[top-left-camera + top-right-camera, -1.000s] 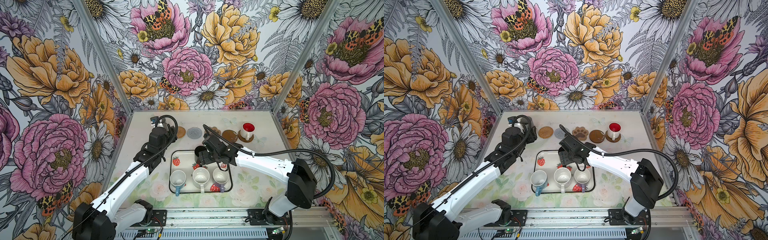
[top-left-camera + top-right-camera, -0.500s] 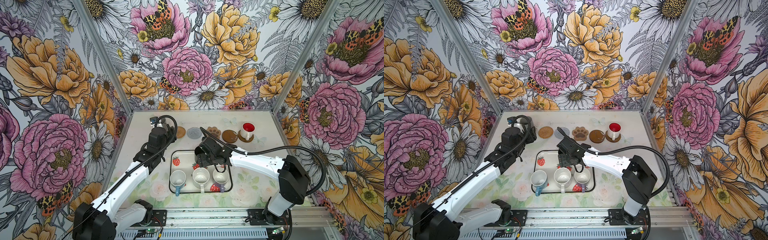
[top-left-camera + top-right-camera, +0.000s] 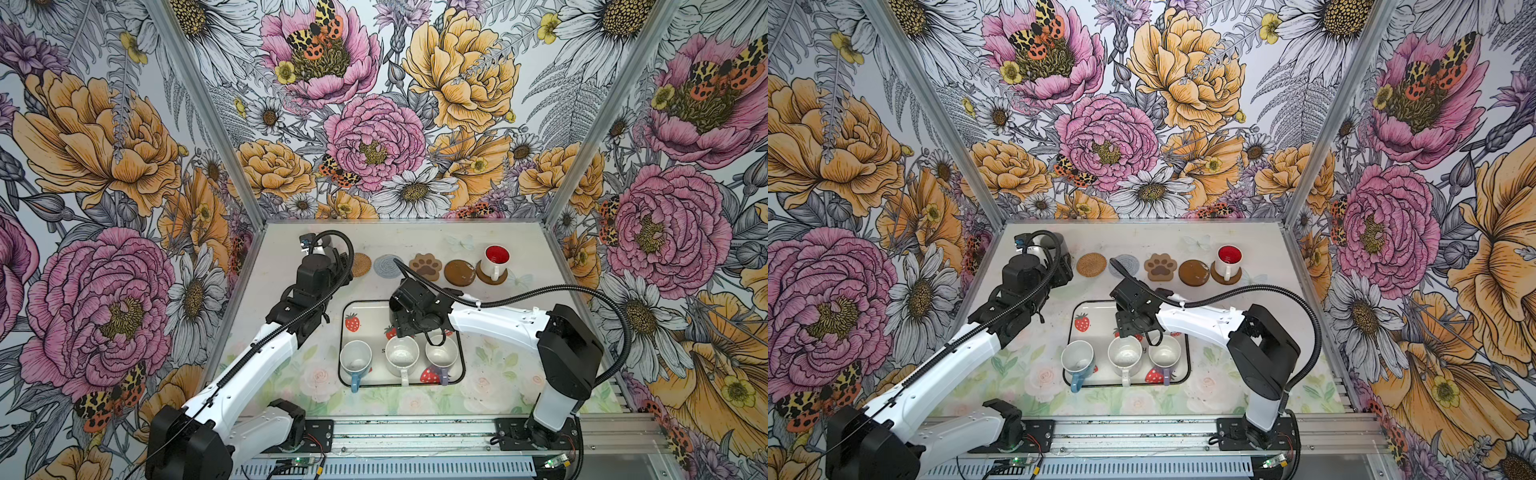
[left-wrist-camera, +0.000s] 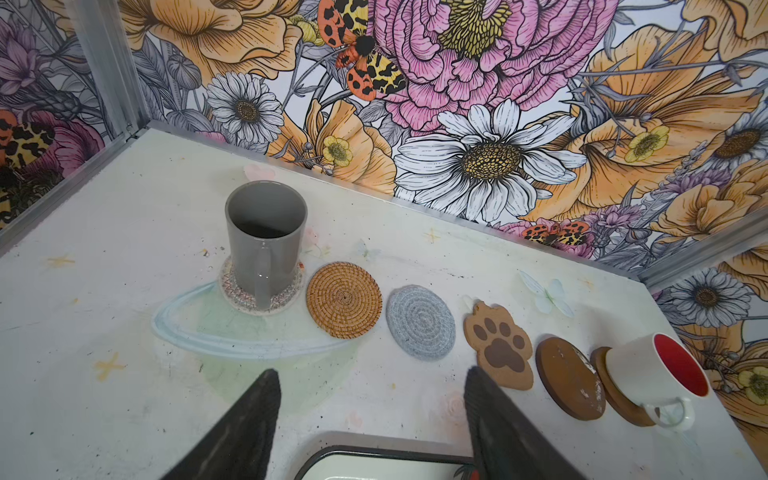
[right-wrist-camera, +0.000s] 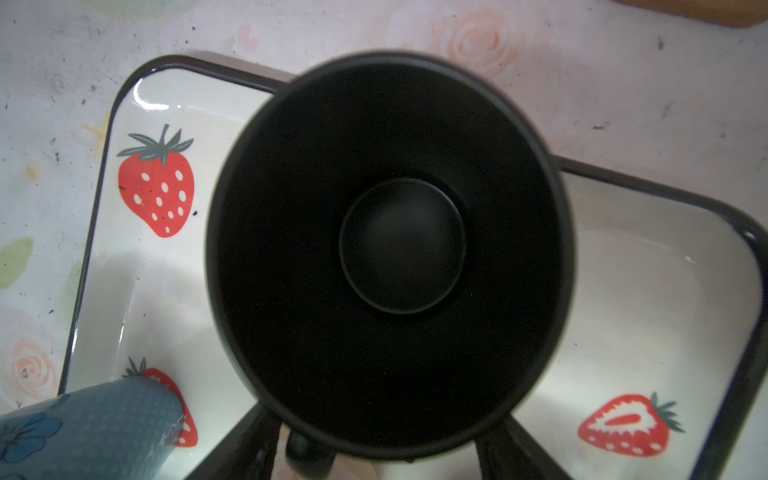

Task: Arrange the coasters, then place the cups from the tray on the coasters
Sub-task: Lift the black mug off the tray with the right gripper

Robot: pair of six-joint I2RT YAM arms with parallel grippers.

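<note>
On the tray (image 5: pixel 137 291), the black mug (image 5: pixel 390 249) is straddled at its handle by the right gripper (image 5: pixel 380 440), jaws apart; the left gripper (image 4: pixel 370 374) is likewise spread.

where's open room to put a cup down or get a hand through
Four bare coasters between the grey mug and the red-lined mug: rattan, grey woven, paw, brown disc. The tray is bare at its far left corner. Crowded: its near edge, three mugs side by side, black mug just behind.

In both top views we look down from high in front on the whole desk (image 3: pixel 528 245). Our left wrist view faces the coasters (image 4: pixel 419 322); our right peers closely into the black mug (image 5: pixel 390 249).
</note>
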